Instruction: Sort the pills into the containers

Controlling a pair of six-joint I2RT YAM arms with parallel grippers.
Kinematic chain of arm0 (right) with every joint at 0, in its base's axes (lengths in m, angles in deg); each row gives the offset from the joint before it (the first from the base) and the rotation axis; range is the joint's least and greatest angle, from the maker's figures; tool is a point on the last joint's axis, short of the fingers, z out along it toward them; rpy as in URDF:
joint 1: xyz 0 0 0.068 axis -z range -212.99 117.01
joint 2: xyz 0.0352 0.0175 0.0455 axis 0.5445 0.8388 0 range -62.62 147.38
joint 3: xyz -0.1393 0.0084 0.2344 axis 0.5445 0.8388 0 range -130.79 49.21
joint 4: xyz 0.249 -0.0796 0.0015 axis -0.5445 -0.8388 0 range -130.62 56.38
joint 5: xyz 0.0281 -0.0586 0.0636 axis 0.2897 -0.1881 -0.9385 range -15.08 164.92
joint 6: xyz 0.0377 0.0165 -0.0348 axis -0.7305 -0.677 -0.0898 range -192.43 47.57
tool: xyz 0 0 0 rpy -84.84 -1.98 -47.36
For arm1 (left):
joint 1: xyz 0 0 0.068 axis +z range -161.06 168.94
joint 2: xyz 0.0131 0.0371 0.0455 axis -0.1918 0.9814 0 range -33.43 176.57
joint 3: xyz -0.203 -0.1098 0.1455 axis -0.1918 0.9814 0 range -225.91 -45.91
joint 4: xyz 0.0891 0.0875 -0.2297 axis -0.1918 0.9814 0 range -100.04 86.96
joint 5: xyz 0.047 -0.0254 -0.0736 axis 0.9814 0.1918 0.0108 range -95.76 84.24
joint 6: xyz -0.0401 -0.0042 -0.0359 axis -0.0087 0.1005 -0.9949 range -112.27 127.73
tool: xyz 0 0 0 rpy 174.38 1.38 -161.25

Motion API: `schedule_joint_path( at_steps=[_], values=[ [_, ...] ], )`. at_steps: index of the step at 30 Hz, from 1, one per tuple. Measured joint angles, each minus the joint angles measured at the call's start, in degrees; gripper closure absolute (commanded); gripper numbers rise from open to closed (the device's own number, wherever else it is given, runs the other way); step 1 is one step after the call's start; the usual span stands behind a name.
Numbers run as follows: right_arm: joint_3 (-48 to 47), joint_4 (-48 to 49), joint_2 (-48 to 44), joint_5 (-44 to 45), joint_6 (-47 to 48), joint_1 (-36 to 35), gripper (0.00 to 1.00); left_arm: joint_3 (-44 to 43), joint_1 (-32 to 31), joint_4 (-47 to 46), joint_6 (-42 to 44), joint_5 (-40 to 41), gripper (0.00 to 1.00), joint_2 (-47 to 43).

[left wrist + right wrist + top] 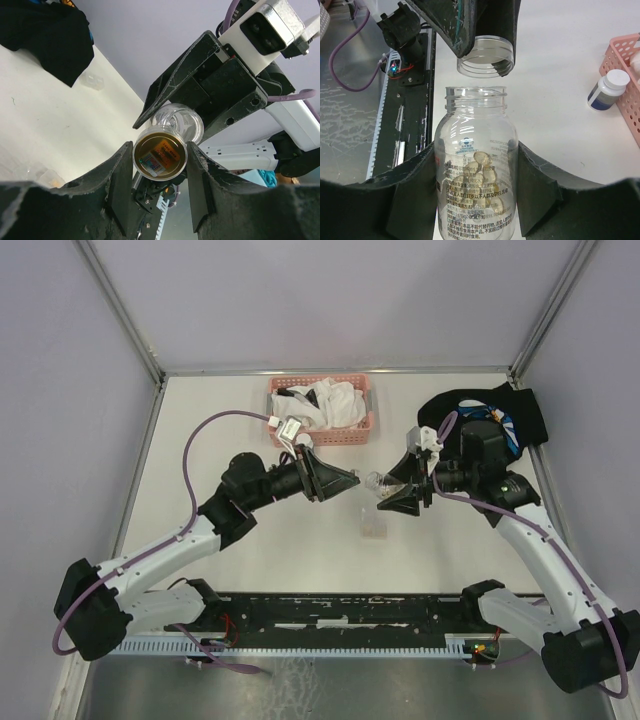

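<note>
My right gripper (476,150) is shut on a clear bottle (476,125) that points away from it, mouth open. Pale yellow pills (480,172) lie inside it. Just beyond the mouth, my left gripper (160,152) is shut on the bottle's clear cap (486,56), which is apart from the neck. From above, the left gripper (340,483) and the right gripper (395,495) face each other over the middle of the table, with the bottle (376,481) between them. The small clear container (373,527) lies on the table just below them.
A pink basket (325,432) with white cloths stands at the back. Beside the basket is a white-capped blue bottle (607,89). A black cloth (500,410) lies at the back right. A black rail (350,605) runs along the near edge.
</note>
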Motion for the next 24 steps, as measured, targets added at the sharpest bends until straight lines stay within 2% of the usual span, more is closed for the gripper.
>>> schedule_joint_path(
  at_steps=[24],
  values=[
    [-1.25,-5.07,1.60,4.98,5.20,-3.43,0.92,-1.70,-2.03,0.70,-0.02,-0.90,0.79,2.97]
  ],
)
